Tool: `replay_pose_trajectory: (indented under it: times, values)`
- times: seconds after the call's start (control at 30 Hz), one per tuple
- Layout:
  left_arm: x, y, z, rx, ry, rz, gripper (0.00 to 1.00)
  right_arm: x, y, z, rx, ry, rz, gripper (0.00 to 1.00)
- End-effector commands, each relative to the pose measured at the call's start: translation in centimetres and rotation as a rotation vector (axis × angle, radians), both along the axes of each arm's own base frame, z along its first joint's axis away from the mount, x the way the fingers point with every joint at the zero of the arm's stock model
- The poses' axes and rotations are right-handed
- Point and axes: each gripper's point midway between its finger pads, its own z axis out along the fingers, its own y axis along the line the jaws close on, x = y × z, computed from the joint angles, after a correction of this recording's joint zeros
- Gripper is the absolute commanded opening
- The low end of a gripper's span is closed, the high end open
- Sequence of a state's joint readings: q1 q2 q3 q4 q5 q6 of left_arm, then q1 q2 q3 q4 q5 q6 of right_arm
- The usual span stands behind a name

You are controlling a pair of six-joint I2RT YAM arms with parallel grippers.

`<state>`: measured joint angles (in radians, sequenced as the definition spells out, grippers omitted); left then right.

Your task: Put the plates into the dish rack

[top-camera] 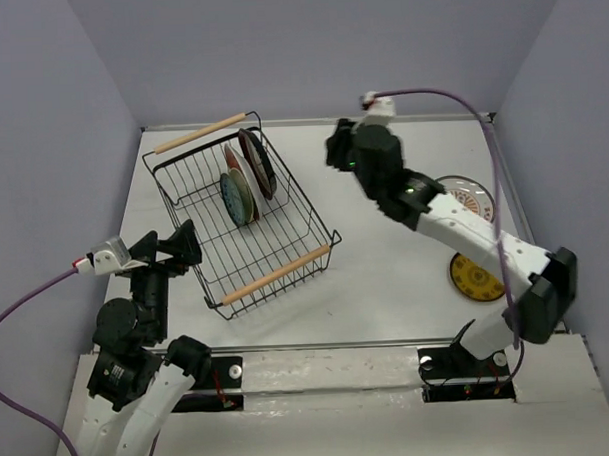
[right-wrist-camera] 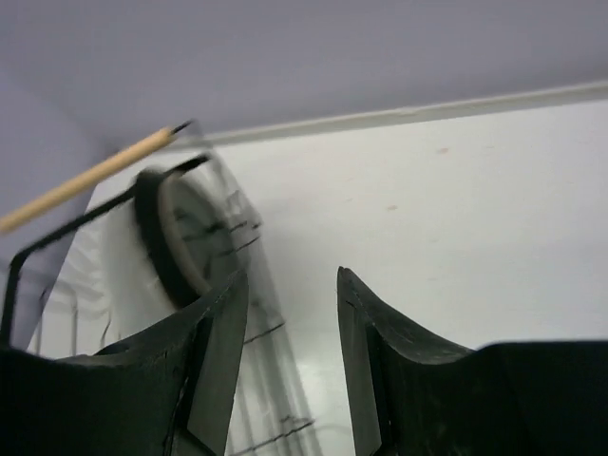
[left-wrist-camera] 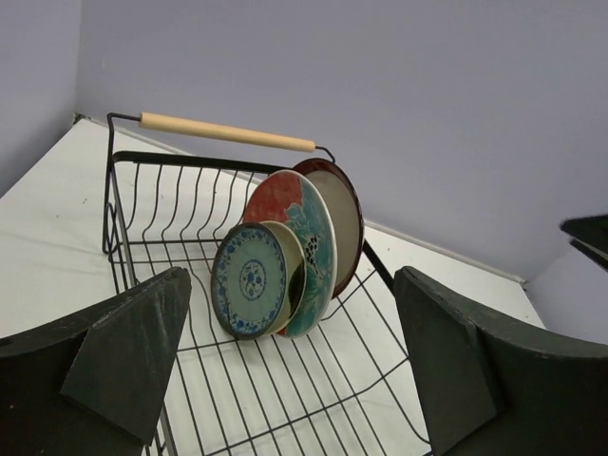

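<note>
The dish rack stands left of centre on the table. Several plates stand on edge in its far half: maroon-rimmed beige, red-and-teal floral, cream with black mark and small teal-blue. The white sunburst plate and the yellow plate lie flat at the right, partly under my right arm. My right gripper is open and empty, just right of the rack's far end. My left gripper is open and empty at the rack's near-left side.
The rack has two wooden rod handles, one far and one near. Purple walls close in the table on three sides. The right wrist view shows the rack blurred at left and bare table at right.
</note>
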<state>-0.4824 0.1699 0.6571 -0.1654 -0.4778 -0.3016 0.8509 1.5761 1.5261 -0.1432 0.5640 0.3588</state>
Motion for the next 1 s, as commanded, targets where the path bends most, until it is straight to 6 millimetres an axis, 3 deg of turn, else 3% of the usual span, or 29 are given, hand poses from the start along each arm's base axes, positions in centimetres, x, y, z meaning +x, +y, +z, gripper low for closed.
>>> replay_pose_trajectory:
  times: [0.0,0.03,0.07,0.1,0.17,0.2,0.27,0.3,0.37,0.4,0.5,0.53,0.63,0.8,0.97]
  values:
    - [-0.1,-0.8,1.8,-0.004,-0.064,-0.044,0.99,3.8,-19.4,-6.8,0.259,0.18,-0.337,0.47]
    - [-0.1,-1.0,1.9,-0.002,-0.069,-0.054,0.99,2.6,-18.9,-7.8,0.284,0.21,-0.298,0.47]
    - [-0.2,-1.2,2.0,0.0,-0.075,-0.067,0.99,2.8,-25.5,-7.7,0.338,0.193,-0.424,0.47]
    - [-0.2,-1.5,2.1,0.004,-0.08,-0.084,0.99,2.0,-28.3,-10.6,0.353,0.244,-0.481,0.46]
    - [-0.4,-1.7,2.2,0.006,-0.093,-0.102,0.99,1.2,-32.2,-12.1,0.389,0.266,-0.552,0.46]
    - [-0.5,-1.9,2.3,0.009,-0.096,-0.115,0.99,0.7,-35.4,-12.6,0.4,0.261,-0.624,0.46]
    - [-0.7,-2.4,2.3,0.01,-0.101,-0.138,0.99,0.1,-37.9,-14.2,0.394,0.284,-0.678,0.46]
    - [-0.7,-2.5,2.3,0.014,-0.101,-0.148,0.99,-0.2,-40.3,-15.3,0.408,0.306,-0.734,0.47]
    - [-0.7,-2.8,2.2,0.018,-0.098,-0.162,0.99,-0.3,-42.6,-16.8,0.432,0.334,-0.78,0.46]
    - [-0.7,-3.0,2.3,0.021,-0.099,-0.172,0.99,-0.4,-44.3,-18.6,0.461,0.376,-0.809,0.46]
    - [-0.8,-3.5,2.2,0.028,-0.097,-0.196,0.99,-0.2,-46.8,-20.8,0.505,0.428,-0.831,0.48]
    - [-0.8,-3.5,2.2,0.028,-0.098,-0.197,0.99,-0.2,-47.5,-22.3,0.534,0.469,-0.821,0.48]
    - [-0.8,-3.6,2.2,0.029,-0.099,-0.201,0.99,-0.5,-48.8,-23.8,0.531,0.5,-0.833,0.49]
    - [-0.9,-3.8,2.3,0.031,-0.1,-0.212,0.99,-0.3,-48.7,-26.8,0.527,0.568,-0.8,0.5]
    - [-0.8,-4.0,2.2,0.033,-0.096,-0.221,0.99,0.9,-46.9,-29.1,0.614,0.628,-0.688,0.49]
